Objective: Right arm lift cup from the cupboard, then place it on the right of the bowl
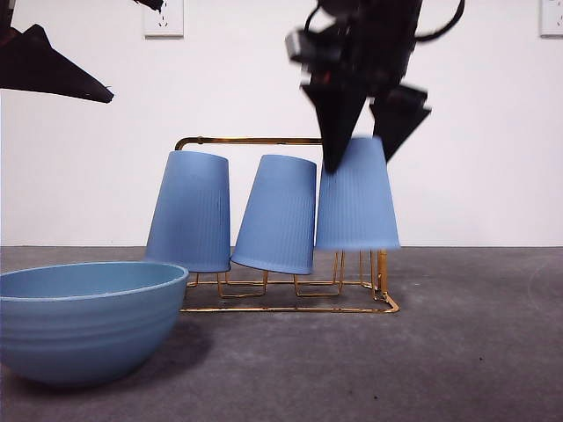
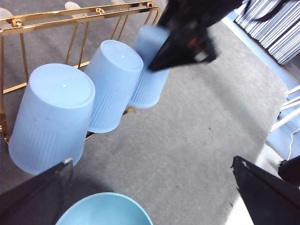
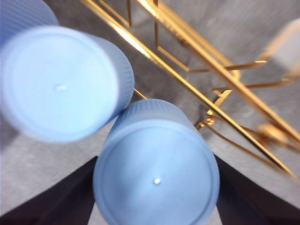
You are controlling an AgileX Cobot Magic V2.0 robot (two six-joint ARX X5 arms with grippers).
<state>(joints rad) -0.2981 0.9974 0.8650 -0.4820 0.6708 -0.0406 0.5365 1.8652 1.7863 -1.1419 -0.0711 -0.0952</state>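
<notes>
The right tool [image 1: 359, 158] clamps the upturned cup [image 1: 357, 198] by its narrow base, holding it slightly raised, still fitted over the cupboard [image 1: 290, 299] pegs, so it can clear them toward the bowl [image 1: 84, 321].

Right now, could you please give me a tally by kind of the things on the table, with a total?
Ribbed blue cups: 3, upside down: two on the rack, one in the right gripper, its cup raised slightly, still over its peg.
Wide blue bowl: 1
Gold wire cup rack: 1
Total: 5
</notes>
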